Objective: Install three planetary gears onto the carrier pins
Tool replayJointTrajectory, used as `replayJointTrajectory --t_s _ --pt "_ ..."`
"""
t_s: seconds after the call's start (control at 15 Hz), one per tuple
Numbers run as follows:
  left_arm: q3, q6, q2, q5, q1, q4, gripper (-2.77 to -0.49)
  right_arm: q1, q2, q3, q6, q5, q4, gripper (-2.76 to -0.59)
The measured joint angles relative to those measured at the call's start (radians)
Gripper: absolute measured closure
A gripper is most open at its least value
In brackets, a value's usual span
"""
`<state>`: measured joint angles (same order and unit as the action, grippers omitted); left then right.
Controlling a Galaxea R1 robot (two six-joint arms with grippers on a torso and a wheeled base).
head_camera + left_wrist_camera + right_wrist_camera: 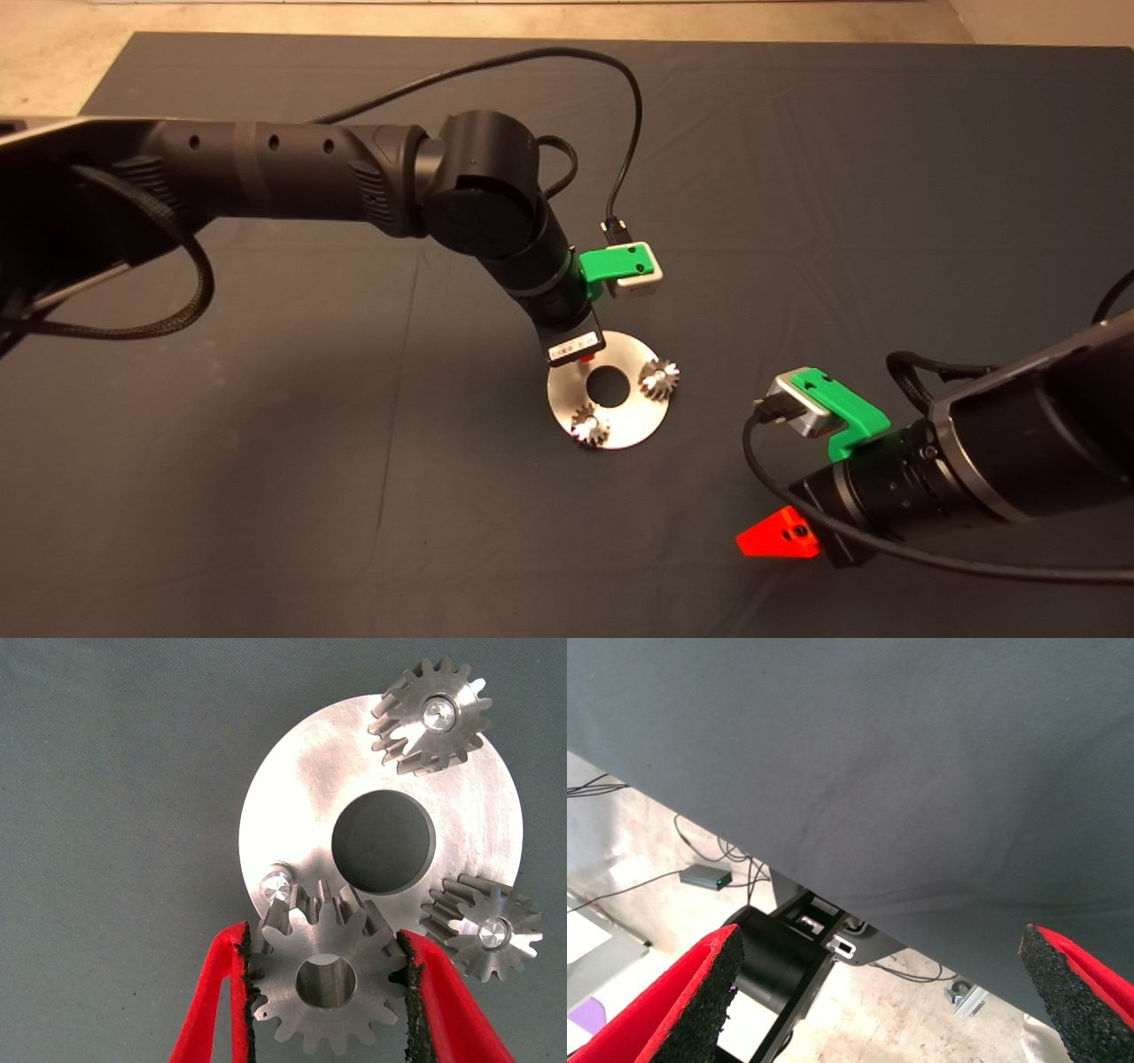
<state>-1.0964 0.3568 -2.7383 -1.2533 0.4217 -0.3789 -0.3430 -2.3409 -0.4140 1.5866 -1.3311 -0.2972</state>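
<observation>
Steel gear (323, 992) pinched by left claw (326, 979) sits beside bare pin (275, 885); misaligned, it may jam. Right claw (877, 992) spread, idle.

Looks like a robotics lab or test workshop to me. The dark mat (266, 496) is just cloth draped over a table, and past its far edge there's bare concrete floor (443, 18). Below the mat's edge, loose cables (620, 890) and a small grey box with a green light (704, 876) lie on that floor.
</observation>
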Motion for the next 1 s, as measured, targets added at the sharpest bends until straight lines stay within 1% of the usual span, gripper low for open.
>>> replayJointTrajectory --t_s 0.2,0.27,0.33,0.73,0.87,1.0 --pt "-0.009 -0.003 -0.01 0.012 -0.003 0.0 -0.72 0.0 0.0 0.0 0.0 0.0 0.0 -2.34" --pt "-0.013 -0.015 -0.01 0.015 -0.003 0.0 -0.72 0.0 0.0 0.0 0.0 0.0 0.0 -2.34" --pt "-0.02 -0.023 -0.011 0.015 -0.003 0.0 -0.72 0.0 0.0 0.0 0.0 0.0 0.0 -2.34" --pt "-0.028 -0.025 -0.01 0.016 -0.004 0.0 -0.72 0.0 0.0 0.0 0.0 0.0 0.0 -2.34" --pt "-0.029 -0.025 -0.01 0.03 -0.005 0.0 -0.73 0.0 0.0 0.0 0.0 0.0 0.0 -2.34" --pt "-0.03 -0.026 -0.01 0.038 -0.02 -0.001 -0.72 0.0 0.0 0.0 0.0 0.0 0.0 -2.34"
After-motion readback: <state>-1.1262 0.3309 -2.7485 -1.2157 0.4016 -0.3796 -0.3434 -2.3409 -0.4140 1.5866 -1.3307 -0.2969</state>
